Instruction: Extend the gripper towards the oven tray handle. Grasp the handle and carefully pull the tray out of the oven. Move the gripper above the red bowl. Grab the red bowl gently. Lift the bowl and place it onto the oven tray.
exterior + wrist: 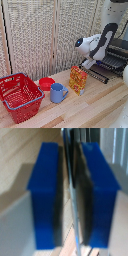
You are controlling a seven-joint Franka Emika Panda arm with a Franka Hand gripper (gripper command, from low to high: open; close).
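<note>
In the wrist view my gripper [70, 193] has its two blue fingers [45, 188] close on either side of a thin metal bar, the oven tray handle [69, 158], and reads as shut on it. Seen from the exterior view, the gripper [88, 64] sits at the front of the dark oven [119, 52] on the exterior view's right, with the wire tray [111, 62] just behind it. The red bowl [46, 83] rests on the wooden table, well toward the exterior view's left of the gripper and apart from it.
A blue mug [57, 93] stands right beside the red bowl. A large red wire basket [20, 97] fills the exterior view's left front. An orange-yellow snack bag [78, 80] stands between mug and oven. The slatted door flap [99, 75] hangs open below the gripper.
</note>
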